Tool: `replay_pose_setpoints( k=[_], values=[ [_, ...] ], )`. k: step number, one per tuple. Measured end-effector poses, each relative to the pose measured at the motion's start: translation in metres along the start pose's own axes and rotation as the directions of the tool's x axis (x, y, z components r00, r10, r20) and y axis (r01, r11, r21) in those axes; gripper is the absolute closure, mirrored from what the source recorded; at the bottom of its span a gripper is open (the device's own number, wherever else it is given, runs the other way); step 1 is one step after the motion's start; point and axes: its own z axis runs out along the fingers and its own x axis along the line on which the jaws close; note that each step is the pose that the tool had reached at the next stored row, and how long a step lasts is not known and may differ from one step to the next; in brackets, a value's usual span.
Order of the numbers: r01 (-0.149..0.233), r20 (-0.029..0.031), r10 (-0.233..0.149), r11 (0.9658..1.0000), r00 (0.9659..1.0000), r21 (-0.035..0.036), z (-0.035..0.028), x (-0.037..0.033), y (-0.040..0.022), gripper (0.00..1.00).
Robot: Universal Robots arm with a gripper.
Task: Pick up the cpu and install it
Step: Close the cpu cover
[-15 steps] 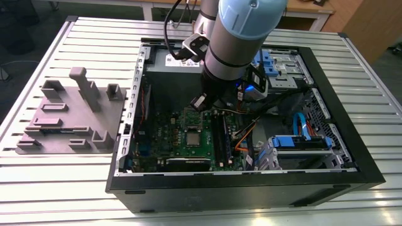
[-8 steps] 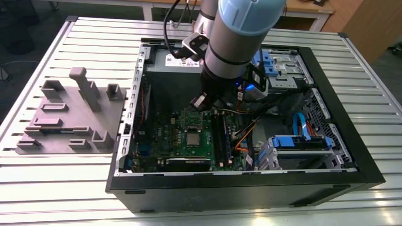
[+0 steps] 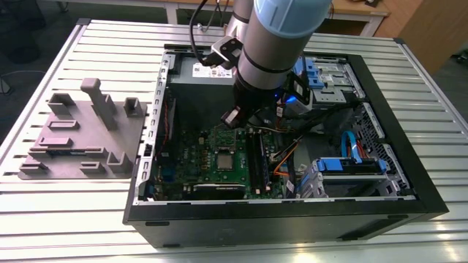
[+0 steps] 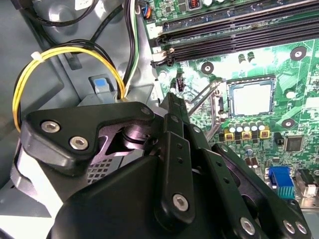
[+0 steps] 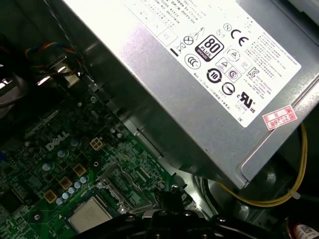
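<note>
The black, bolted linkage of the gripper (image 4: 172, 107) lies nearest the lens in the second wrist view, its dark fingers drawn together to a narrow tip with nothing visible between them, though the tip itself is partly masked by the linkage. Beyond that tip, at about two o'clock from it, the cpu (image 4: 251, 98), a small flat square chip with a dull silver-grey top, sits level in its socket frame on the green motherboard (image 4: 279, 59); it looks already seated, judging by how flush it lies. The thin metal socket lever (image 4: 202, 97) stands raised beside it, probably left up so the socket is not yet clamped. In the exterior view the arm hangs over the open black computer case (image 3: 409, 181), with the chip (image 3: 224, 160) at roughly six o'clock below the wrist. In the first wrist view the large grey metal power supply box (image 5: 209, 94) cuts off much of the board, and the chip (image 5: 89, 215) shows near the frame's edge.
</note>
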Motion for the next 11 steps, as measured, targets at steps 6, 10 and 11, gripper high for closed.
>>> replay_pose_setpoints(
  k=[6,10,11],
  values=[
    [0.005,-0.0012,-0.005,1.0000,1.0000,-0.0006,-0.0020,0.0002,0.0007,0.90],
    [0.009,-0.0016,-0.009,1.0000,1.0000,-0.0010,-0.0034,0.0002,0.0013,0.90],
    [0.009,-0.0020,-0.009,1.0000,1.0000,-0.0010,-0.0040,0.0003,0.0014,0.90]
  ],
)
